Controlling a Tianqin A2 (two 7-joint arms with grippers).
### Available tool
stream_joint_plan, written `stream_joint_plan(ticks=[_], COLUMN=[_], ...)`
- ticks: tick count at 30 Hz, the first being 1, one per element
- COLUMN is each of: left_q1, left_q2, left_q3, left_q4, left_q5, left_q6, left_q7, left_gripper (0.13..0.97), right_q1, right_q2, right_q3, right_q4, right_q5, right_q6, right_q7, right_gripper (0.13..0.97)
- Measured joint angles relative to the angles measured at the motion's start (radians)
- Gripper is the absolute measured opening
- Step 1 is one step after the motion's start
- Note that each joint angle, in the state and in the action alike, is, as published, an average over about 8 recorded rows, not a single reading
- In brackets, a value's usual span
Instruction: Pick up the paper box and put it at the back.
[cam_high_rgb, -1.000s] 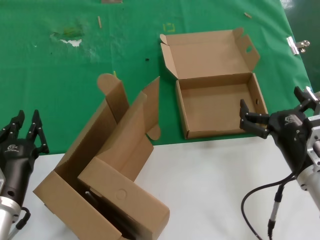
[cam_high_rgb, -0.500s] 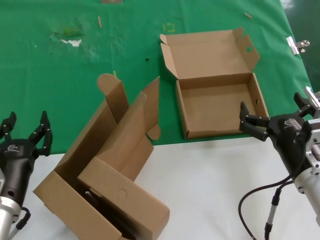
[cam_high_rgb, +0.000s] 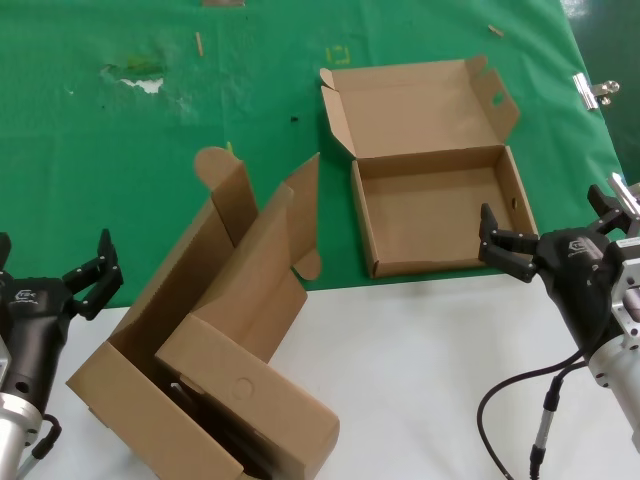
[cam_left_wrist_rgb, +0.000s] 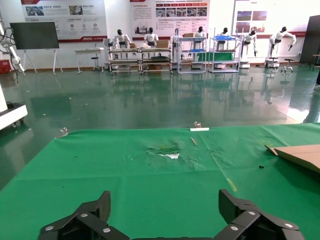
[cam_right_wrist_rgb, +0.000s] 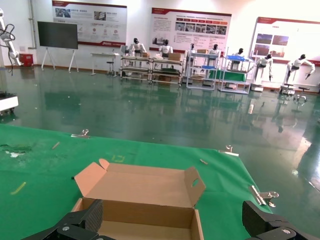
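- Brown cardboard, the paper box (cam_high_rgb: 437, 205) lies open on the green cloth sheet (cam_high_rgb: 120, 160), right of centre, its lid folded flat toward the far side and its near wall close to the cloth's near edge
- From the right wrist view the same paper box (cam_right_wrist_rgb: 142, 200) shows its raised lid with a small punched hole in the side tab
- Right gripper (cam_high_rgb: 555, 232) hovers at the box's near right corner with its fingers spread wide; one dark finger (cam_high_rgb: 497, 243) reaches over the box's near right part, though contact cannot be judged
- Left gripper (cam_high_rgb: 50, 270) sits at the near left over the cloth's near edge, fingers splayed apart and holding nothing; in the left wrist view its two fingertips (cam_left_wrist_rgb: 85, 217) stand well apart
- A bigger brown carton (cam_high_rgb: 215, 340) with tall flaps rests left of the paper box, straddling the cloth edge and the white tabletop (cam_high_rgb: 430, 370)
- White torn patch (cam_high_rgb: 145, 84) marks the cloth at the far left
- Metal clip (cam_high_rgb: 595, 90) lies at the cloth's right edge
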Motion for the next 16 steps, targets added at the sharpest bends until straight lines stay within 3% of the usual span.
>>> stream_joint_plan(ticks=[4, 13, 16], left_q1=[0.000, 0.000, 0.000], left_q2=[0.000, 0.000, 0.000], left_q3=[0.000, 0.000, 0.000], left_q4=[0.000, 0.000, 0.000], left_q5=[0.000, 0.000, 0.000], left_q6=[0.000, 0.000, 0.000], left_q7=[0.000, 0.000, 0.000], left_gripper=[0.734, 0.876, 0.876], right_q1=[0.000, 0.000, 0.000], right_q2=[0.000, 0.000, 0.000], right_q3=[0.000, 0.000, 0.000], right_q4=[0.000, 0.000, 0.000], right_q5=[0.000, 0.000, 0.000], right_q6=[0.000, 0.000, 0.000], right_q7=[0.000, 0.000, 0.000], right_gripper=[0.966, 0.966, 0.966])
